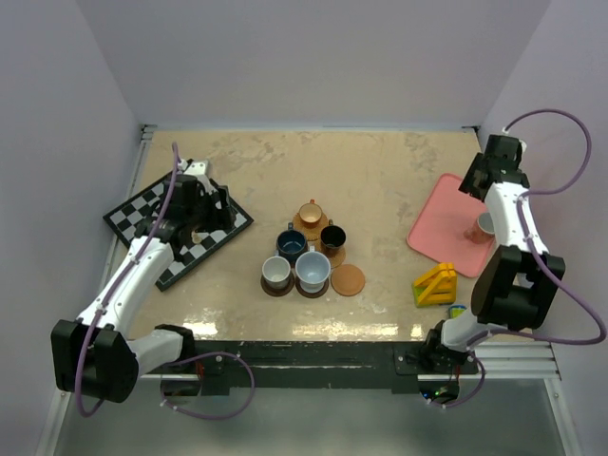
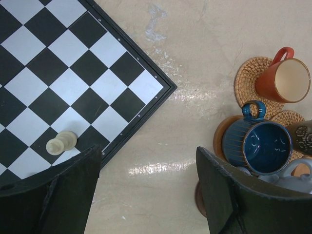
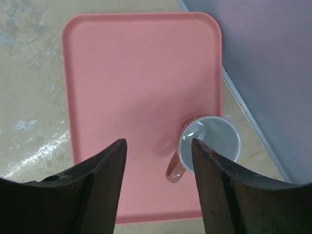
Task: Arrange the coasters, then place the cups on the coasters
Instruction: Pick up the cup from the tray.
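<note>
Five cups crowd the table's middle. The orange cup (image 1: 311,213) stands on a woven coaster (image 2: 247,84). The dark blue cup (image 2: 263,145) rests on a tan coaster (image 2: 221,141), with the black cup (image 1: 332,236) beside it. Two white cups (image 1: 275,272) (image 1: 312,268) sit on dark brown coasters. One tan coaster (image 1: 349,279) lies bare. A pink cup (image 3: 210,141), with a pink handle, stands on the pink tray (image 3: 122,73). Above that cup's handle side my right gripper (image 3: 157,146) hangs open and holds nothing. My left gripper (image 2: 148,153) is open over the chessboard's right edge.
A black-and-white chessboard (image 1: 176,228) lies at the left, with one pale chess piece (image 2: 62,142) standing on it. A yellow-green wedge-shaped toy (image 1: 435,283) sits near the front right, and a small blue thing (image 1: 458,310) lies beside it. Walls enclose the table on three sides.
</note>
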Motion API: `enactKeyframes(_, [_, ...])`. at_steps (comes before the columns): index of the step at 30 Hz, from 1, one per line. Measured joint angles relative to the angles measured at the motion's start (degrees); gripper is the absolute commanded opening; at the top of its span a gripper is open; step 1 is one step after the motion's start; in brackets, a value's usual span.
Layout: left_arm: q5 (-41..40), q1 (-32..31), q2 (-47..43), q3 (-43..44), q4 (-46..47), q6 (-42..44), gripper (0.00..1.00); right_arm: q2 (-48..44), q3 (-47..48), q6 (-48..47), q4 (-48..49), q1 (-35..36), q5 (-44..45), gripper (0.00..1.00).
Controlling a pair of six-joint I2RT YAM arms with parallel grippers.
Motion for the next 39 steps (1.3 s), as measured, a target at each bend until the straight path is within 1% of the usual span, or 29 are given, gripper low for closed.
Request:
enactKeyframes(6, [0.0,0.0,0.5,-0.1,0.5,0.8,0.82,6.1,1.0,0.2,-1.8,-2.4,0.0,0.57])
enactKeyframes(12, [0.0,0.0,2.4,-0.1,0.6,1.7,0.82,6.6,-0.1,0.4,-2.8,-2.2,0.3,0.54])
enactKeyframes(17, [0.0,0.0,4.1,1.8,0.5,2.5,0.82,6.7,-2.5,0.6,-2.8,-2.3,0.3,0.48])
enactKeyframes(18, [0.0,0.0,4.5,2.5,0.5,2.6,0.82,6.8,-3.2,0.6,-2.6,-2.3,0.3,0.45])
enactKeyframes(20, [0.0,0.0,4.8,3.6,0.7,2.6,0.82,7.0,-4.3,0.7,-2.5,-2.3,0.3,0.34])
enactKeyframes(21, [0.0,0.0,4.9,4.0,0.9,2.9,0.82,7.2,-4.8,0.7,-2.3,-2.3,0.3,0.25])
enactKeyframes(22, [0.0,0.0,4.9,4.4,1.0,3.1,0.81,7.4,-5.3,0.8,-2.0,-2.3,0.2,0.12])
enactKeyframes(23, [0.0,0.0,4.9,4.7,1.1,3.5,0.81,7.7,-5.6,0.7,-1.9,-2.3,0.1,0.01])
enactKeyframes(28, [0.0,0.0,5.2,6.3,2.1,5.2,0.81,8.4,-5.4,0.4,-1.4,-2.2,0.5,0.0])
enactKeyframes(32, [-0.7,-0.9,5.4,8.2,5.0,7.6,0.81,8.4,-2.1,0.3,-5.2,-2.1,-0.8,0.0])
enactKeyframes(35, [-0.2,-2.4,5.6,10.3,8.5,9.3,0.81,8.4,5.6,0.4,-9.4,-0.9,-1.7,0.0])
enactKeyframes(39, [5.0,-4.7,7.4,13.9,14.9,11.0,0.8,8.4,19.2,1.1,-12.0,4.6,-3.1,0.0])
